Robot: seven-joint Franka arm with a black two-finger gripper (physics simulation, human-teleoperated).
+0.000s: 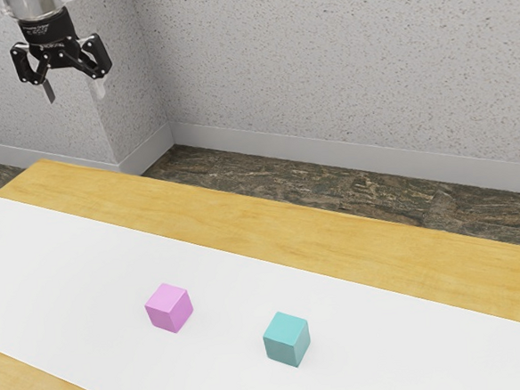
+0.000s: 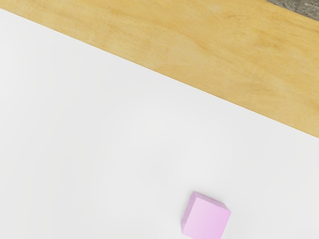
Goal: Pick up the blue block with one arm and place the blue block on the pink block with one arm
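My claw [image 1: 74, 88] is open & empty, upper left. Blue block [image 1: 286, 339] lower ctr, well apart. Risk: off-centre descent could tip it or clip nearby pink block [image 1: 169, 308].

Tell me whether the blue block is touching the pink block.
Apart. The exterior view shows a strip of bare white sheet between the blue block and the pink block.

I count one pink block [image 1: 169, 308], one blue block [image 1: 286, 339], one white sheet [image 1: 70, 280] and one desk [image 1: 398, 257] beneath them.
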